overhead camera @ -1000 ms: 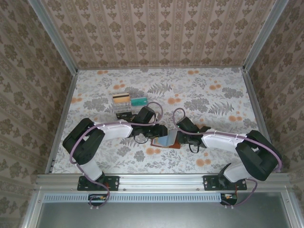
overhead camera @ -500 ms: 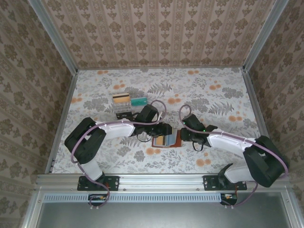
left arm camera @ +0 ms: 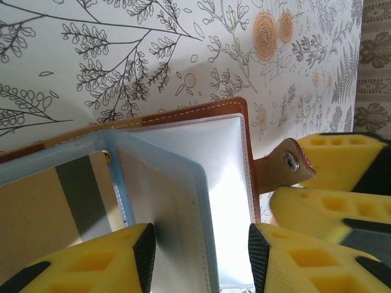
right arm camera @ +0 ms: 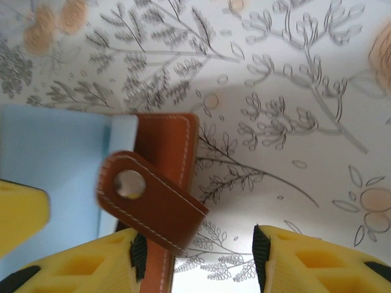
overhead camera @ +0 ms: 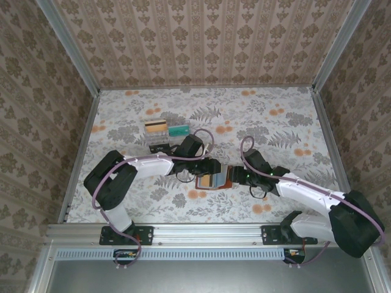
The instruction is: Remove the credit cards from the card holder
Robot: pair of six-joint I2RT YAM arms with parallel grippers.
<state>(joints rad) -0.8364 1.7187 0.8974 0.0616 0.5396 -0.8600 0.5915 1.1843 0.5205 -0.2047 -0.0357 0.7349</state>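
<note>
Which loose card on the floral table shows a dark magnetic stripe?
The tan rectangular card, farthest left, with a dark band along it. To its right lies a teal card; nearer the left arm, a dark card.

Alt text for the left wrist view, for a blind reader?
An open brown card holder with pale blue lining lies on a floral table, a striped tan card in one sleeve. The left end effector straddles a sleeve leaf, jaws apart; the right end effector's fingers sit by the snap strap.
</note>
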